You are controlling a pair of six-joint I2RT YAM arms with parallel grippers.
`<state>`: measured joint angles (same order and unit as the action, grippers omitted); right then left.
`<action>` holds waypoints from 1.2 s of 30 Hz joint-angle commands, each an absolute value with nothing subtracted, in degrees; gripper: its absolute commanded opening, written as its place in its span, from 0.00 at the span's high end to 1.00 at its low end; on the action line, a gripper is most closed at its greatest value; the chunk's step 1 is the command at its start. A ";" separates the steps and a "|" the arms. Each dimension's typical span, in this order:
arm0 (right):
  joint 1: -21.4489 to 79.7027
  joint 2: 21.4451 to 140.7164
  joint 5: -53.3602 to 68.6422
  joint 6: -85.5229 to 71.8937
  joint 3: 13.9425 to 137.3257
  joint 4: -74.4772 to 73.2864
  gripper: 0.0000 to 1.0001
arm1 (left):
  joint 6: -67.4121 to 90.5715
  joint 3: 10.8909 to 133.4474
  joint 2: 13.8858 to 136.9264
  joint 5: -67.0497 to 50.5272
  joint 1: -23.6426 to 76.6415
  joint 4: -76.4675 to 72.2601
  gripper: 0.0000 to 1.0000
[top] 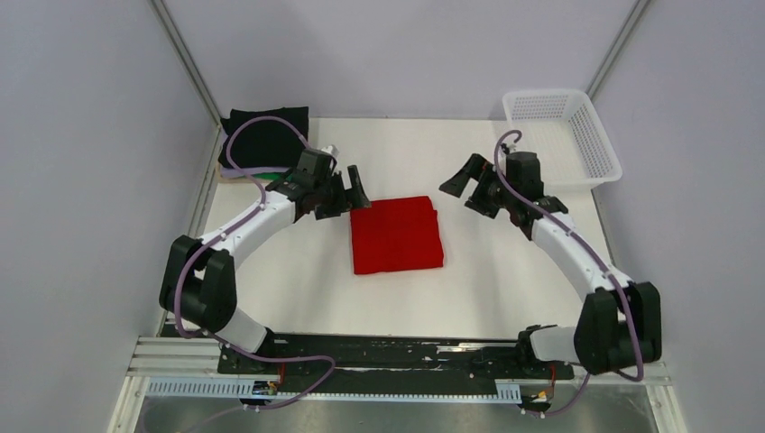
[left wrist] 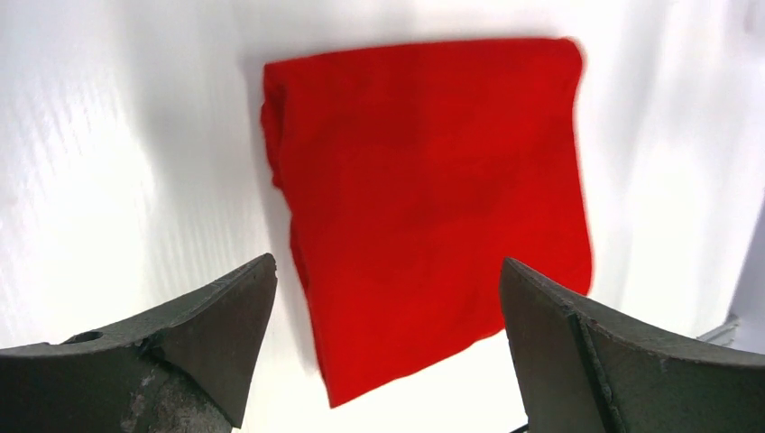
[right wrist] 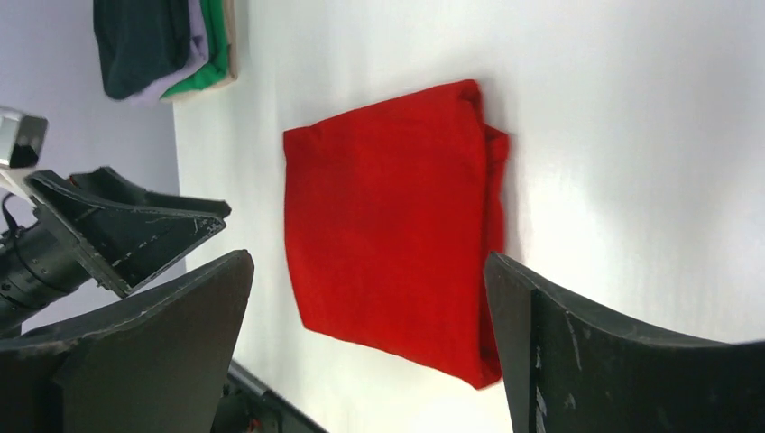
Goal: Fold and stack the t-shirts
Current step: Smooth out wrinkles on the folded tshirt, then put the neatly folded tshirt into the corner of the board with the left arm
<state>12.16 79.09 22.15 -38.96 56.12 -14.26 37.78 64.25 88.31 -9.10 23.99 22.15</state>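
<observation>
At bench centre, a red t-shirt (top: 397, 234) lies folded into a rough square, flat on the white bench (top: 298, 280), with nothing touching it. Both wrist views show its layers bunched along one edge; the other edges look clean and the top face is smooth. The left gripper (top: 347, 194) hangs at about 10 o'clock from the shirt, just beside its far left corner and raised off the bench. Its jaws are spread wide with nothing between them, and in its own view the shirt shows through the gap. The right gripper (top: 469, 185) sits at about 2 o'clock from the shirt, near the far right corner but apart from it, also raised. Its jaws are spread wide and empty too, tilted toward the shirt. The two grippers face each other across the shirt's far edge, and the left one shows at the left side of the right wrist view. A stack of folded t-shirts (top: 264, 137) is in the bench's far left corner, roughly 10 o'clock from centre, behind the left gripper and well apart from the red shirt. Black is on top, with pale lilac and then green below, seen edge-on from the right wrist. There is a tan layer underneath, cannot tell what it is. A white mesh basket (top: 564, 135) stands at the far right corner, about 1 o'clock, close behind the right gripper; its contents are not clear.
</observation>
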 commanded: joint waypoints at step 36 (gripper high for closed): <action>7.34 53.29 -11.69 -34.50 35.51 -24.71 0.00 | 32.83 82.24 114.03 21.35 36.33 43.00 1.00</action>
